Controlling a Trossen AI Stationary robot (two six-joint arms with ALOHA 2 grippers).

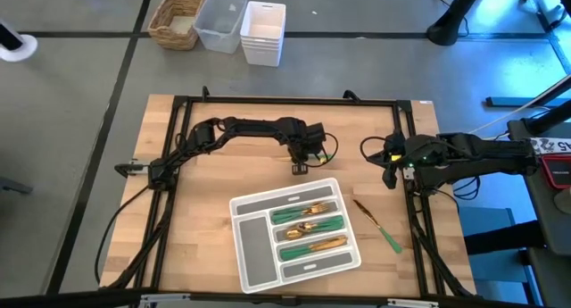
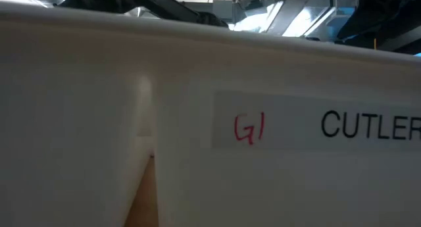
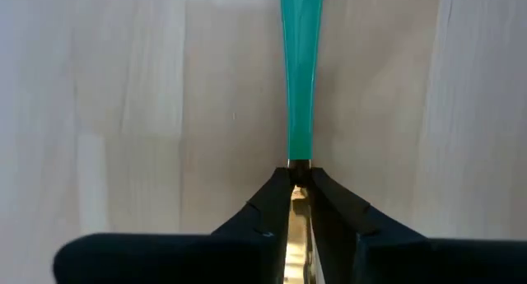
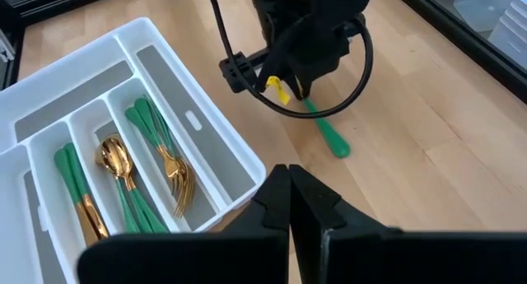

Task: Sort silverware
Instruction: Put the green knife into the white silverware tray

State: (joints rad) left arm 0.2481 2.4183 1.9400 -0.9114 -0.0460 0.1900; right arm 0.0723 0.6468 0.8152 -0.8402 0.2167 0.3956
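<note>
My left gripper (image 1: 302, 162) is over the table just beyond the far edge of the grey compartmented tray (image 1: 257, 251), shut on one piece of silverware (image 3: 300, 78) with a green handle. Several sorted pieces (image 1: 308, 229) lie in the tray's middle compartments, and spoons and forks (image 4: 123, 173) show in the right wrist view. One loose piece (image 1: 376, 226) lies flat on the table right of the tray. My right gripper (image 4: 290, 185) is shut and touches nothing, near the table's right edge. The tray's white wall (image 2: 197, 154) blocks the low view. My left gripper pinches the piece between its two fingers (image 3: 272, 197) on the gold metal part (image 3: 298, 173), right where the green handle begins. It comes from above, pointing down. The green handle (image 4: 329, 136) stretches away from the fingers; whether its free end touches the table I cannot tell.
Black frame rails (image 1: 178, 165) run along the table's left, far and right sides. A wicker basket (image 1: 176, 20), a clear bin (image 1: 220, 20) and a white bin (image 1: 263, 31) stand on the floor beyond the far edge. Bare wood (image 1: 205, 254) lies left of the tray.
</note>
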